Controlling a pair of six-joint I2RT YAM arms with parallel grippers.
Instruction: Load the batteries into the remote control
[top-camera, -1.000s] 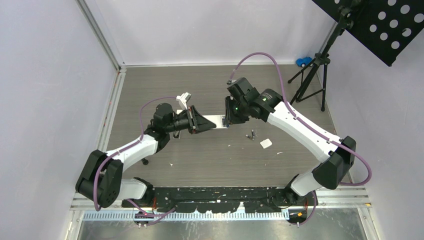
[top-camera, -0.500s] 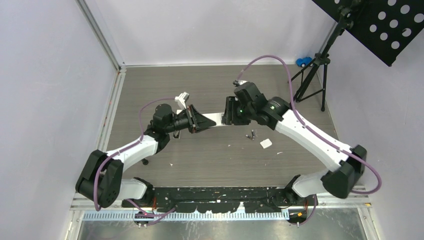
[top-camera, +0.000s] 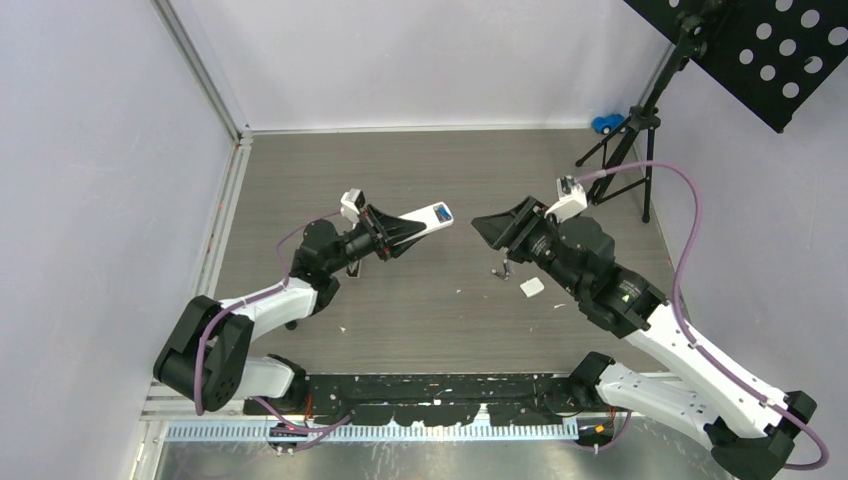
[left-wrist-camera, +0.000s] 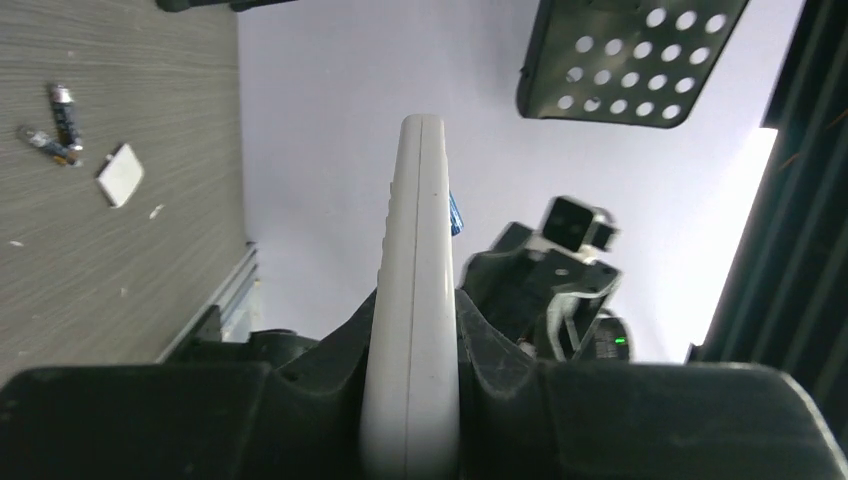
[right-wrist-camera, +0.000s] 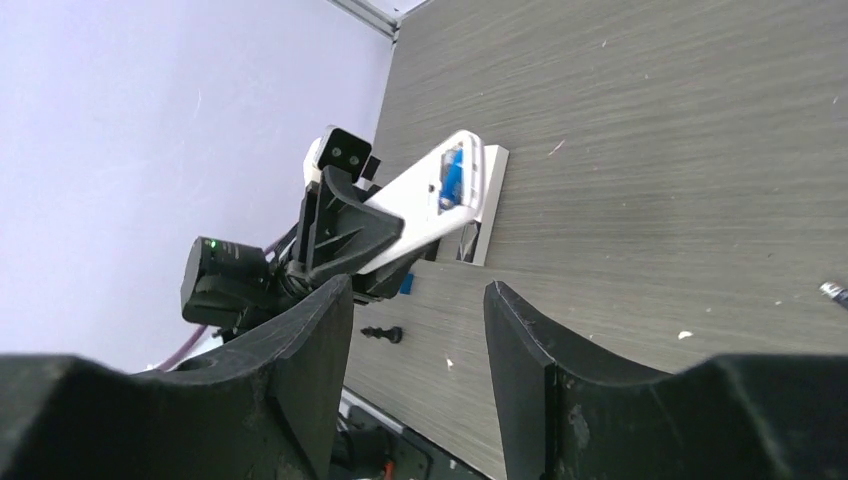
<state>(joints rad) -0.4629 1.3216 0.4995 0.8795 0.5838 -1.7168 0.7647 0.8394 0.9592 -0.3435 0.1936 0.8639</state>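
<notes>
remote (top-camera: 428, 216) clamped in left claw (top-camera: 392, 233), batteries (top-camera: 503, 268) near right claw (top-camera: 495, 228)

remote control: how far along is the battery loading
Done: a small white piece, likely the cover, lies on the table. In hand: the left gripper clamps the remote control in the air; the right gripper is open, empty. Left: two batteries lie loose on the table.

Grey wood-grain table (top-camera: 420, 305). Batteries (top-camera: 503, 268) lie close together right of centre, white piece (top-camera: 532, 287) just beside them. Pale specks scattered. Tripod stand (top-camera: 625, 165) and blue toy (top-camera: 605, 123) in the far right corner.
</notes>
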